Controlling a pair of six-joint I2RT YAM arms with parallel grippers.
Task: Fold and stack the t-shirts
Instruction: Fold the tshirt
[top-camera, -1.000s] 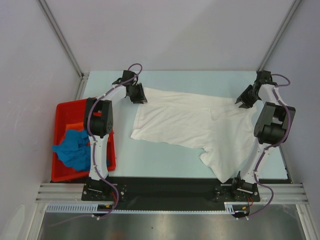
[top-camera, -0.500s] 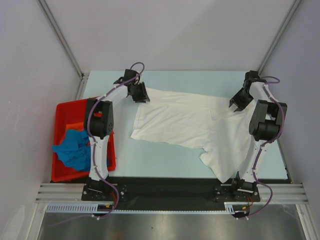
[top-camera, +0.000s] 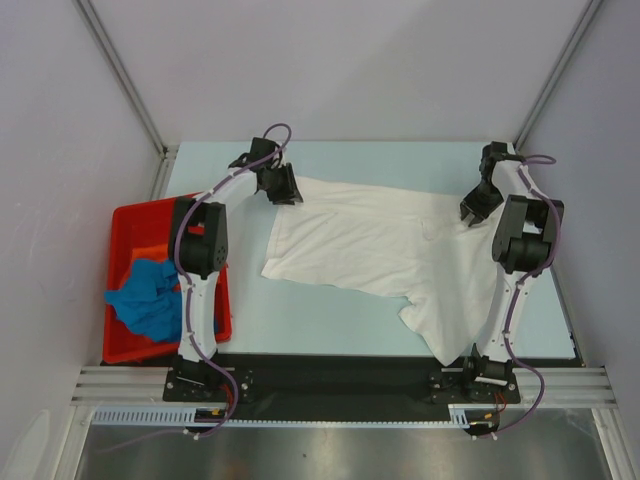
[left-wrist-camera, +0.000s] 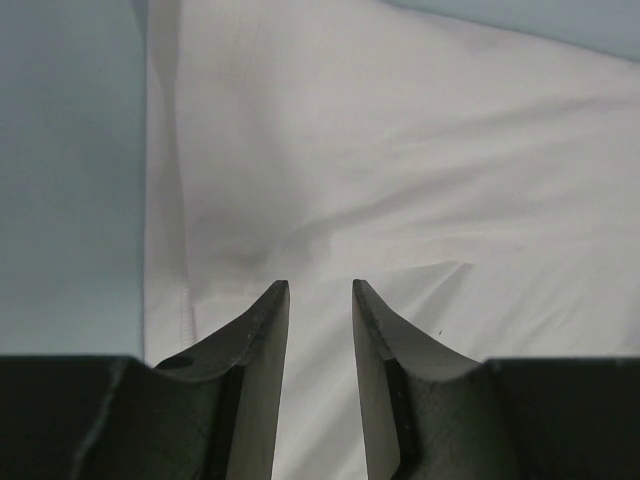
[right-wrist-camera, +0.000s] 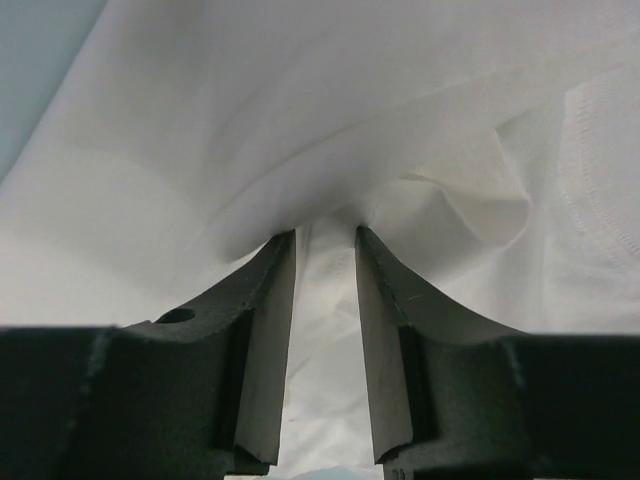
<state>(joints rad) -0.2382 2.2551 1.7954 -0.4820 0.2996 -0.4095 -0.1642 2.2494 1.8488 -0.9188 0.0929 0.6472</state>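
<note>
A white t-shirt (top-camera: 380, 245) lies spread and creased across the pale blue table (top-camera: 330, 320), one part hanging toward the near edge by the right arm's base. My left gripper (top-camera: 283, 192) stands at its far left corner. In the left wrist view its jaws (left-wrist-camera: 320, 285) are partly open over flat white cloth (left-wrist-camera: 400, 150), close to the hem. At the shirt's far right corner my right gripper (top-camera: 475, 210) is also partly open. A raised fold of cloth (right-wrist-camera: 250, 120) bunches at its tips (right-wrist-camera: 325, 232) and runs between the fingers.
A red bin (top-camera: 125, 215) sits at the table's left edge with a crumpled blue t-shirt (top-camera: 150, 295) and some orange cloth (top-camera: 148, 254) inside. Grey walls and metal posts close off the back and sides. A black rail runs along the near edge.
My right gripper has come down toward the cloth at the shirt's far right corner, and it has turned to point nearly straight down. The left gripper has barely moved.
</note>
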